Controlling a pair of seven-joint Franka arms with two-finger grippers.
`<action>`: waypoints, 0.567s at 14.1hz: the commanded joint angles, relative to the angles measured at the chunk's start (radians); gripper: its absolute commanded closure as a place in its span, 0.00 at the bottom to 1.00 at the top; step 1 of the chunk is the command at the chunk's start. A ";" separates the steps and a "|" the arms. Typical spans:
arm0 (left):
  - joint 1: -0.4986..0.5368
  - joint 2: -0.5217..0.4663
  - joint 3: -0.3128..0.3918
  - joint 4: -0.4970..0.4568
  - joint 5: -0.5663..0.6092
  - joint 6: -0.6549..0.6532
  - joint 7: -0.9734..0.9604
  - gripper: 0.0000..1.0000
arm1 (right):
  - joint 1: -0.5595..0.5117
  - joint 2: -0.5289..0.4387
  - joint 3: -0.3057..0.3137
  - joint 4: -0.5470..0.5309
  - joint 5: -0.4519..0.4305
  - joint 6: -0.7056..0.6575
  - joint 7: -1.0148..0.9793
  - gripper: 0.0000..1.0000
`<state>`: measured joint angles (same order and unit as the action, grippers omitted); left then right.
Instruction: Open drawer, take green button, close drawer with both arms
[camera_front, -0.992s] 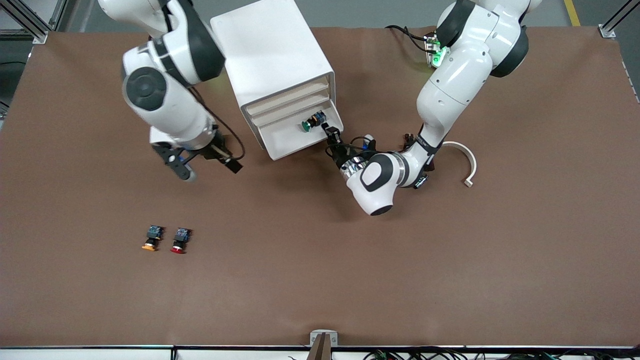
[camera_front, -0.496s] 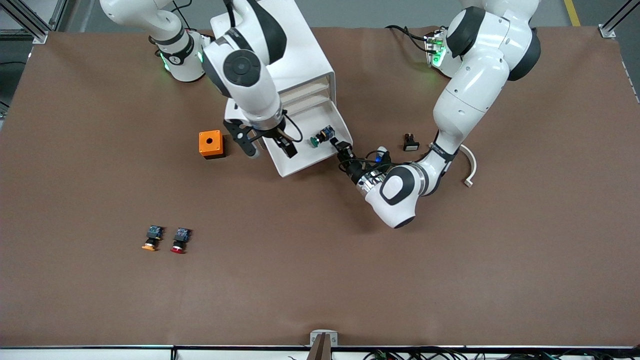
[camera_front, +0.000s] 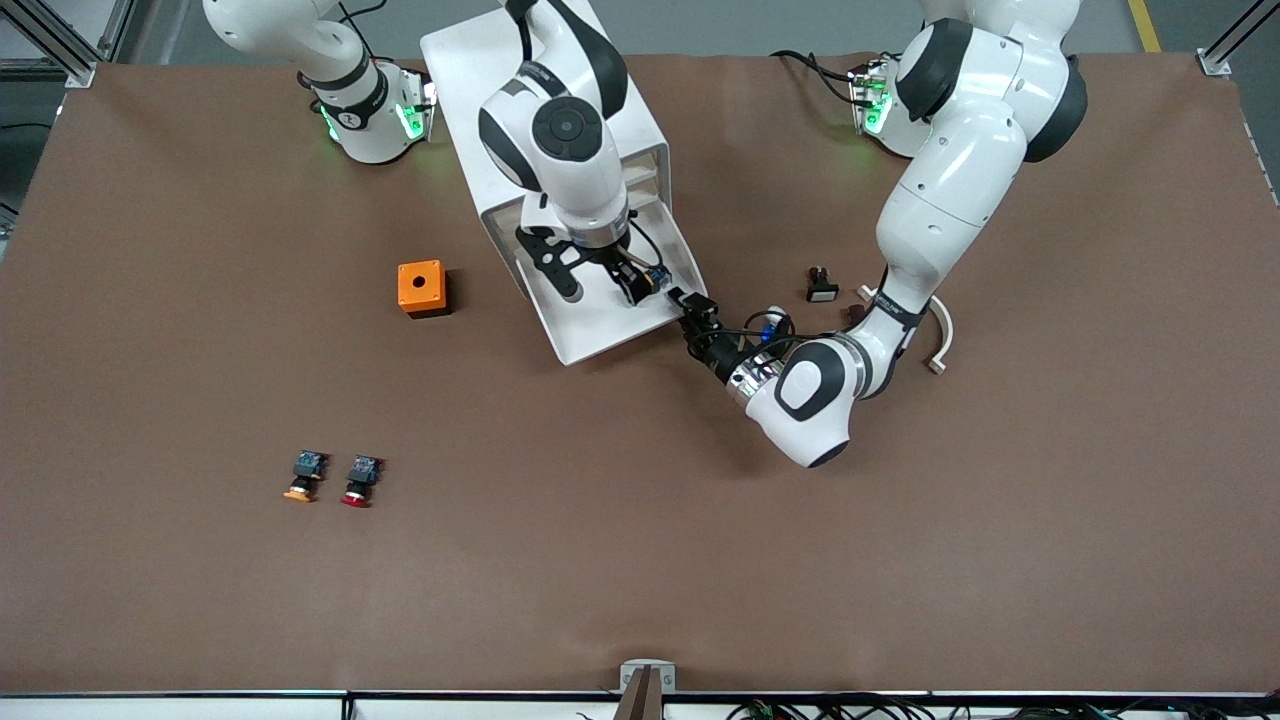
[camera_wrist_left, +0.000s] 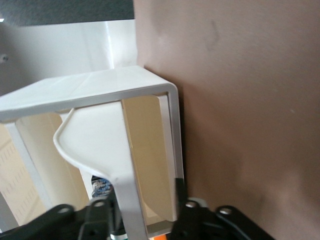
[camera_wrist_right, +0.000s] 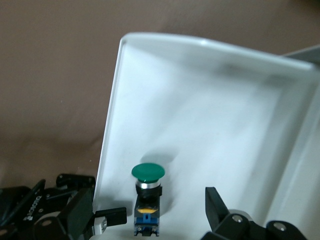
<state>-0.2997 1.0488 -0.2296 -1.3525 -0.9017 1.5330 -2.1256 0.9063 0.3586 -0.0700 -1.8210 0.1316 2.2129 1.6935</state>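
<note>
The white cabinet (camera_front: 530, 90) stands near the arms' bases, and its lowest drawer (camera_front: 600, 335) is pulled out toward the front camera. My left gripper (camera_front: 690, 305) is at the drawer's front corner toward the left arm's end, opening around the drawer's front edge (camera_wrist_left: 127, 190). My right gripper (camera_front: 598, 282) hangs open over the drawer. In the right wrist view the green-capped button (camera_wrist_right: 148, 172) lies on the drawer floor (camera_wrist_right: 210, 110) between my open fingers (camera_wrist_right: 215, 205), untouched. In the front view only the button's blue rear (camera_front: 655, 277) shows past the gripper.
An orange box with a round hole (camera_front: 421, 288) sits beside the cabinet toward the right arm's end. An orange-capped button (camera_front: 300, 478) and a red-capped button (camera_front: 358, 482) lie nearer the front camera. A small black part (camera_front: 821, 287) and a white curved piece (camera_front: 940, 330) lie by the left arm.
My right arm swung in from the right arm's end of the table to over the drawer. My left gripper pulled the drawer farther out toward the front camera.
</note>
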 joint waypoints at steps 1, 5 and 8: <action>0.002 0.004 0.001 0.026 0.004 -0.001 0.096 0.00 | 0.029 0.077 -0.013 0.077 0.016 0.008 0.047 0.00; 0.024 -0.016 0.001 0.053 0.013 0.001 0.270 0.00 | 0.066 0.155 -0.013 0.131 0.016 0.010 0.104 0.00; 0.019 -0.026 0.022 0.088 0.050 0.003 0.552 0.00 | 0.082 0.164 -0.013 0.132 0.016 0.007 0.115 0.00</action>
<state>-0.2748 1.0418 -0.2257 -1.2760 -0.8770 1.5358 -1.7163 0.9690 0.5061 -0.0707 -1.7154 0.1326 2.2268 1.7905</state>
